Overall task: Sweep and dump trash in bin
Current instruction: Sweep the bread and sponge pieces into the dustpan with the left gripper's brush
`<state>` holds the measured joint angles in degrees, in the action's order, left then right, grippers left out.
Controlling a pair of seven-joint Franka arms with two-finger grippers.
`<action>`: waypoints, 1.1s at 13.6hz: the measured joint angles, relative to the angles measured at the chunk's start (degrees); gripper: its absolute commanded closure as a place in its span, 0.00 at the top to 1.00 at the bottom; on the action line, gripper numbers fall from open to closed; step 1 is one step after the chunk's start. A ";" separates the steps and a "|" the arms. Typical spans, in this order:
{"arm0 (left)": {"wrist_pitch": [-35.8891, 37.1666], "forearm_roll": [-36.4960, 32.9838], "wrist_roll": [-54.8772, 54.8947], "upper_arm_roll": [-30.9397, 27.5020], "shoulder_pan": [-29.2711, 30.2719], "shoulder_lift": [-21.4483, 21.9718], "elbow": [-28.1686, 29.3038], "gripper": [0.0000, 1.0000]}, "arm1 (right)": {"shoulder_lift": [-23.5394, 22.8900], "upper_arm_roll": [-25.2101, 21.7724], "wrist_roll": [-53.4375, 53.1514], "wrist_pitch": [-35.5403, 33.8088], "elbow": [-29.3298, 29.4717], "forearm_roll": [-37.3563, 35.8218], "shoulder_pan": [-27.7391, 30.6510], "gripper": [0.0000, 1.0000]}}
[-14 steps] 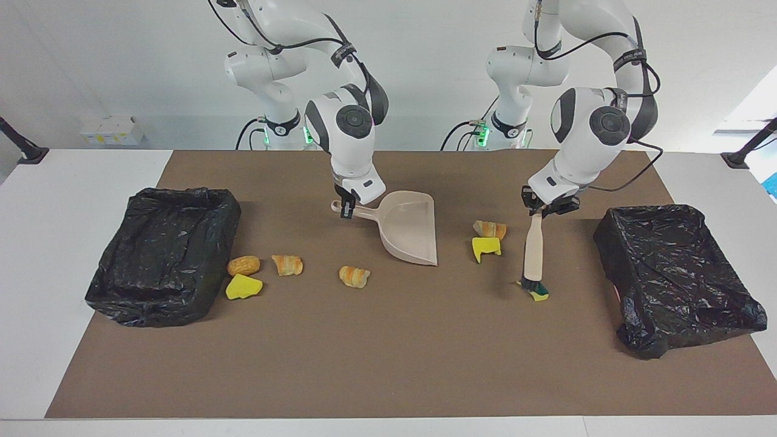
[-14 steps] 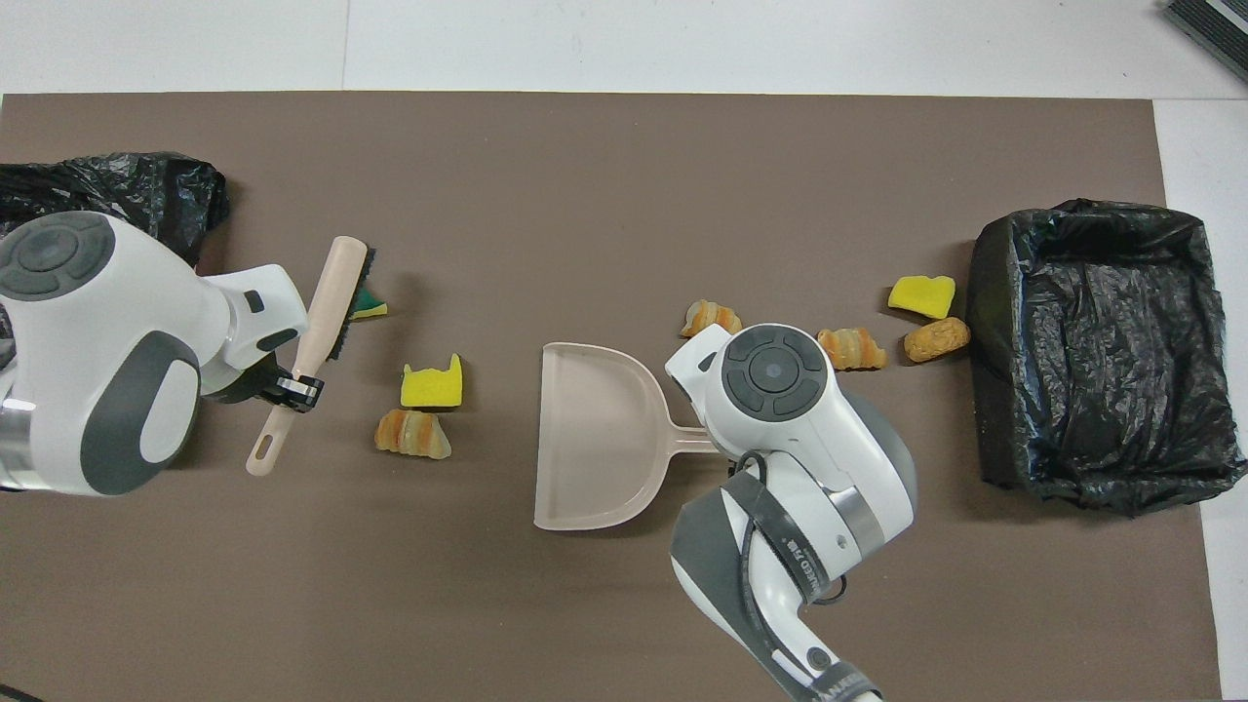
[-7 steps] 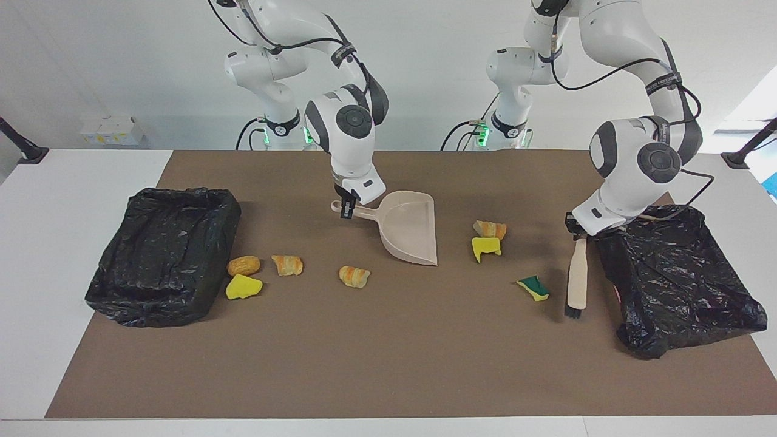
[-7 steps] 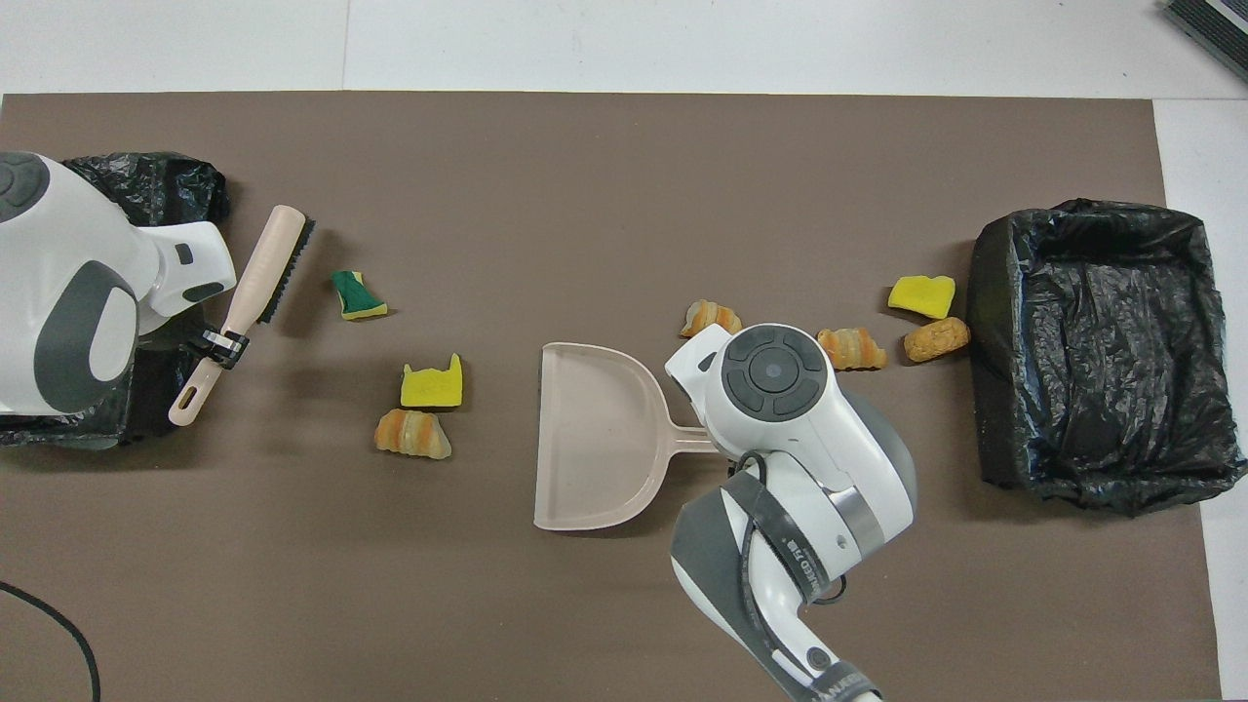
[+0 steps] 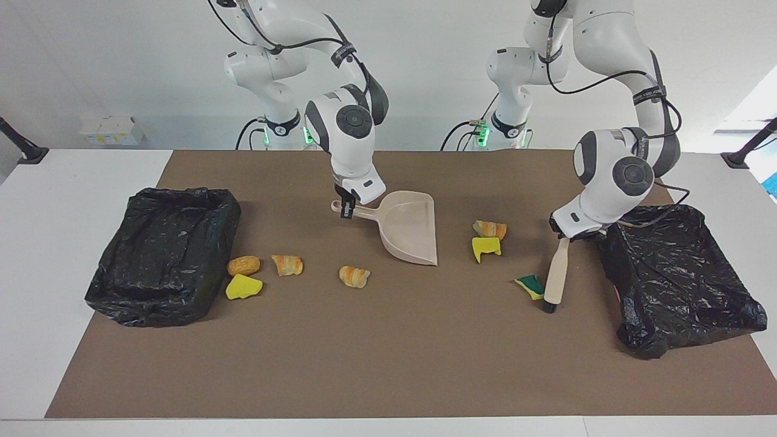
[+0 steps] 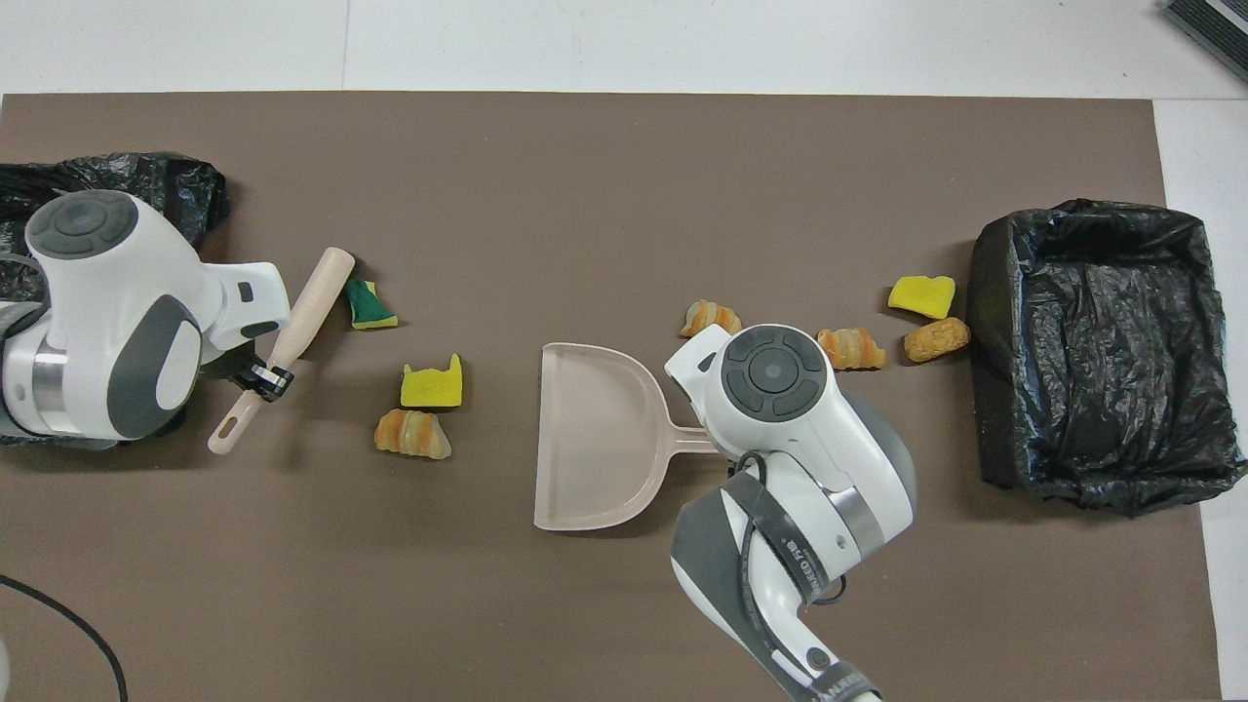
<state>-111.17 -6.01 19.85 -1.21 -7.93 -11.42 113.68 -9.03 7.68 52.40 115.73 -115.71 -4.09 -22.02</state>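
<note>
Left gripper (image 5: 561, 235) fingers clamp smooth beige brush (image 5: 555, 274); right gripper (image 5: 346, 209) fingers clamp scoop-shaped plastic dustpan (image 5: 408, 234).

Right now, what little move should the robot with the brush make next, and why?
Probably a short push of the brush toward the dustpan. The left hand holds the brush with its head beside the green-faced sponge, on the side away from the dustpan. The right hand holds the dustpan by its handle, its open mouth toward that sponge.
</note>
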 measured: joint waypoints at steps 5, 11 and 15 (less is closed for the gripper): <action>-0.65 2.80 -2.56 0.30 -7.32 5.93 8.46 0.00 | 0.00 0.01 0.00 0.00 0.00 0.00 0.00 0.00; 0.68 5.51 -13.62 0.41 -14.57 6.89 9.25 0.00 | 0.00 0.01 0.00 0.00 0.00 0.00 0.00 0.00; 0.98 5.65 -26.38 0.38 -16.49 8.01 8.79 0.00 | 0.00 0.01 0.00 0.00 0.00 0.00 0.00 0.00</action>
<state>-110.19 -0.36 -6.53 -0.83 -24.42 -3.41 122.48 -9.03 7.68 52.40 115.73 -115.71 -4.09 -22.02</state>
